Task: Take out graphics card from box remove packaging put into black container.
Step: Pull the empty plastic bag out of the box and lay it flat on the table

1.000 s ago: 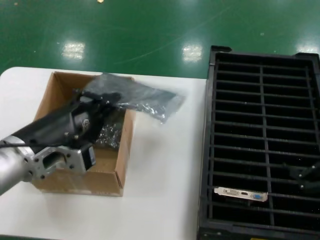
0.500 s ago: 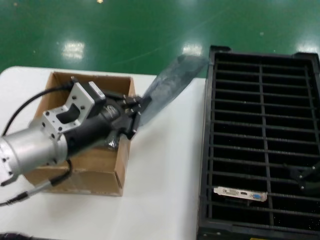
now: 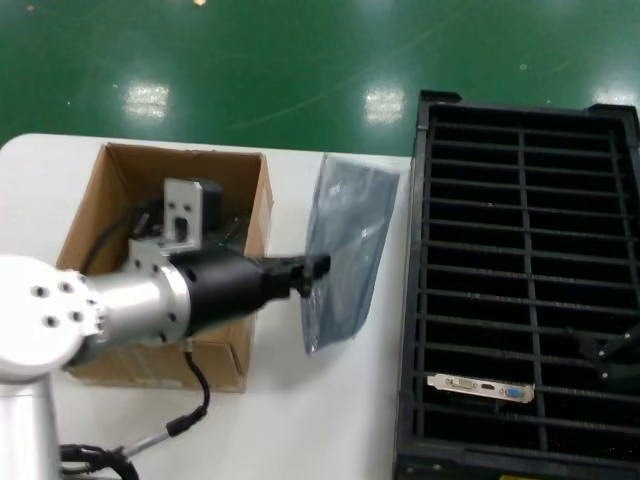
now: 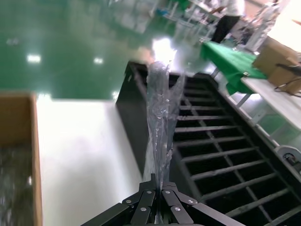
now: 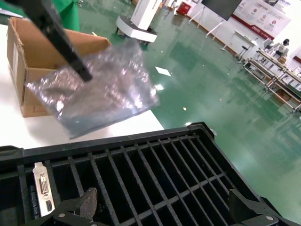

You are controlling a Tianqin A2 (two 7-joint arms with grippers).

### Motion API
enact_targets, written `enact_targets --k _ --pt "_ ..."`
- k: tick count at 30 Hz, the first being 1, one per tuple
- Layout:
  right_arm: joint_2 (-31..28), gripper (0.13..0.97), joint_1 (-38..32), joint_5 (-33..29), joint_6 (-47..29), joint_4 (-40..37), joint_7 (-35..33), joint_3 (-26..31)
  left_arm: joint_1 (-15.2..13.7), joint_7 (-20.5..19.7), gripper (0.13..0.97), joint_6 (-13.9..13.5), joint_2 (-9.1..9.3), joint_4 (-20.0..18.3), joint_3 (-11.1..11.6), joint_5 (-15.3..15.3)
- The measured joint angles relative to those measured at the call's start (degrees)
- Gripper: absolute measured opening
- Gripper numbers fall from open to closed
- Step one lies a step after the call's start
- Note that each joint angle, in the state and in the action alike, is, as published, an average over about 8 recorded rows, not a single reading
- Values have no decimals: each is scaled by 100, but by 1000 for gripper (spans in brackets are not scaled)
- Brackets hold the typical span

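The left gripper (image 3: 318, 266) reaches out over the white worktop (image 3: 330, 420) from above the box (image 3: 100, 215), its fingers pinched together on one edge of the packaging (image 3: 348, 250), which hangs in the air as an empty grey-silver bag between the box and the black container (image 3: 525, 290); in the left wrist view the bag (image 4: 159, 127) rises edge-on straight out of the closed fingertips (image 4: 146, 197). The box sits near the worktop's left edge, open at the top, with crinkly plastic-wrapped contents partly visible inside behind the arm. The black container stands along the worktop's right edge, its narrow slots running in two columns. The graphics card (image 3: 482, 387) already stands in a slot of the left column near the container's front end, its silver bracket with the blue port facing up; the right wrist view shows the same bracket (image 5: 42, 187) upright in its slot. The right gripper (image 3: 605, 352) hovers over the container's right column near the front, its fingers spread wide apart and holding nothing
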State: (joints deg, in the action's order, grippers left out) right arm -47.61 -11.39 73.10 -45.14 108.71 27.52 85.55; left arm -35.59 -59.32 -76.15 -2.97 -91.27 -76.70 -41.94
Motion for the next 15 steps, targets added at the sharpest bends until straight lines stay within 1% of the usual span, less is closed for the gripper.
enact_targets --k 3,6,11,15 --pt "0 966 0 0 0 0 0 0 -18 -177 140 288 -24 380 -177 120" --pt "0 966 0 0 0 0 0 0 -76 -260 140 565 -77 758 -349 190" --pt "0 966 0 0 0 0 0 0 -242 -328 159 961 -189 1304 -604 210" --pt "0 966 0 0 0 0 1 0 -374 -379 178 1216 -266 1639 -776 199"
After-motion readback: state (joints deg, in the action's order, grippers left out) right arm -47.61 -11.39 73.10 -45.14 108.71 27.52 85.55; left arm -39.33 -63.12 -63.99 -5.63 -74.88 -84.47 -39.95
